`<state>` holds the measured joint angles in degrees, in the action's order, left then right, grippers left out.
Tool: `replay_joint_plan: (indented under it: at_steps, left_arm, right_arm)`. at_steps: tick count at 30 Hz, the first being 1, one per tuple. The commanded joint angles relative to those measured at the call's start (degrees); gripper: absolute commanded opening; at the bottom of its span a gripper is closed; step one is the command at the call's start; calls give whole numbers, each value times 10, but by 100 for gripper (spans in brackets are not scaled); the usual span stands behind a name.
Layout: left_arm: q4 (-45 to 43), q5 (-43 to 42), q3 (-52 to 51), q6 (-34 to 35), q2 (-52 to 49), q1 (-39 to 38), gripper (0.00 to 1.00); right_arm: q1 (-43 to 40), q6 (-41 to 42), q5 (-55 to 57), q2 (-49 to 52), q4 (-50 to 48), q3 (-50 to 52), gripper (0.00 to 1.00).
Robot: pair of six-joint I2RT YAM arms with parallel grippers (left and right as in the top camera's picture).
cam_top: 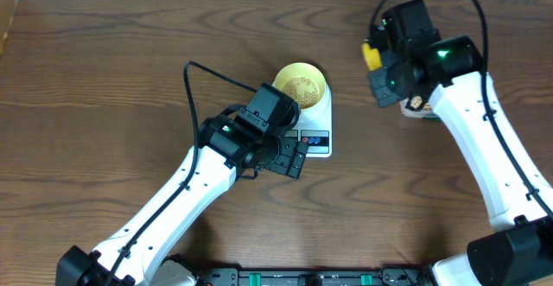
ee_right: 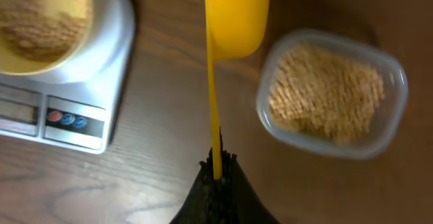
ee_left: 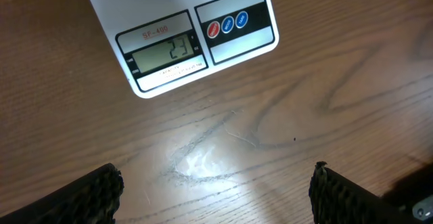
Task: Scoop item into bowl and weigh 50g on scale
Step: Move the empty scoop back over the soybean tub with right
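Right gripper [ee_right: 216, 173]: pinching scoop [ee_right: 235, 17] handle, between scale [ee_right: 101, 82] and tub [ee_right: 400, 92] of beans [ee_right: 325, 95]. Left gripper [ee_left: 216, 190]: spread wide above table [ee_left: 304, 102], just before scale. More beans in bowl [cam_top: 321, 80], atop scale.

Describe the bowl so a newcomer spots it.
Start at the white scale near the centre. The bowl sits on its platform, round and pale yellow, with beans inside. Unlike the clear tub, it is opaque and round; unlike the yellow scoop, it has no handle.
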<state>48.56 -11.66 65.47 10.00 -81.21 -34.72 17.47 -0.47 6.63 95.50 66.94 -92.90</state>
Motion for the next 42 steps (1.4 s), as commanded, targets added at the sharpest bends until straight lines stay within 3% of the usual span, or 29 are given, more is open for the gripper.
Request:
replay_joint_plan:
  at_steps: [1, 17, 28, 42]
  left_arm:
    - [0, 8, 1, -12, 9, -1, 91]
    - [0, 8, 1, -12, 9, -1, 91]
    - [0, 8, 1, -12, 9, -1, 91]
    - [0, 8, 1, -12, 9, -1, 91]
  right_arm:
    - [-25, 88, 40, -10, 24, -7, 1]
    - [-130, 213, 134, -6, 72, 19, 1]
    - [-125, 212, 100, -6, 34, 80, 1]
    - [-125, 201, 92, 11, 11, 85, 1]
